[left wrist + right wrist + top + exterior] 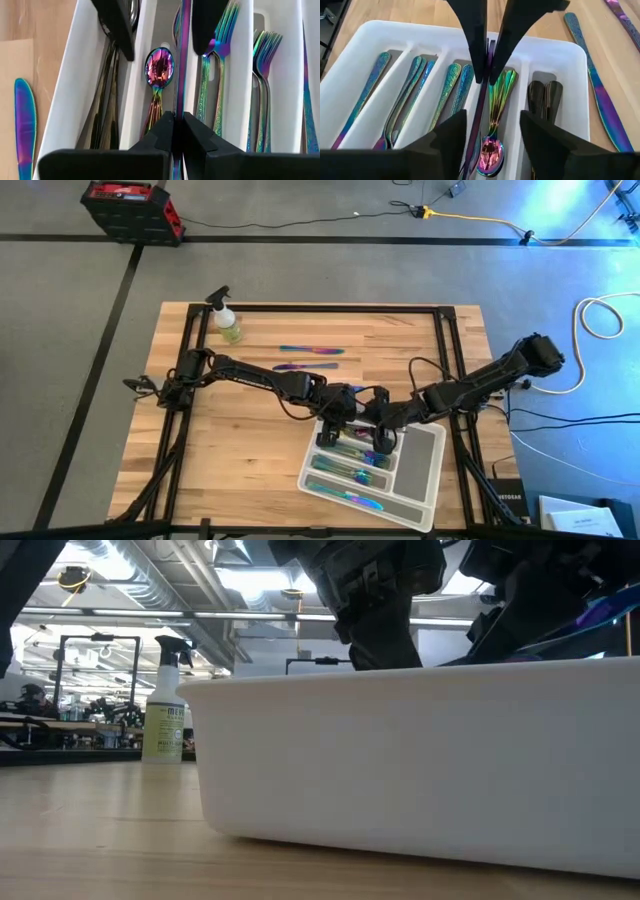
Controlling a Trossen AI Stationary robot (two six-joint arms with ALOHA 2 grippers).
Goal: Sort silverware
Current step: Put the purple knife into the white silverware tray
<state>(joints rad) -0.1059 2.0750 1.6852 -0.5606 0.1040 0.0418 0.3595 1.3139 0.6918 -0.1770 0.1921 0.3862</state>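
A white compartment tray (420,470) holds sorted iridescent forks (220,75), spoons (159,67) and dark spoons (545,97). My left gripper (178,125) hangs over the tray (345,418), shut on a slim iridescent piece (182,60) seen edge-on; which kind it is I cannot tell. My right gripper (492,117) faces it (378,438) and is open. Its fingers (117,30) stand on either side of the piece's far part without touching it. Two iridescent knives (310,350) lie flat on the wood beyond the tray. My left gripper pinches the slim piece between its two fingers (479,60), at one end portion (178,107). The fingers point slanting down from the table's left. The piece runs on past the fingertips above the spoon compartment, and I see no part of it resting on the tray.
A yellow-green spray bottle (228,320) stands near the table's far left corner. One knife (600,95) lies on the wood close beside the tray. The tray's wide end compartment (415,455) shows nothing in it. Black frame rails (455,360) line the table's sides.
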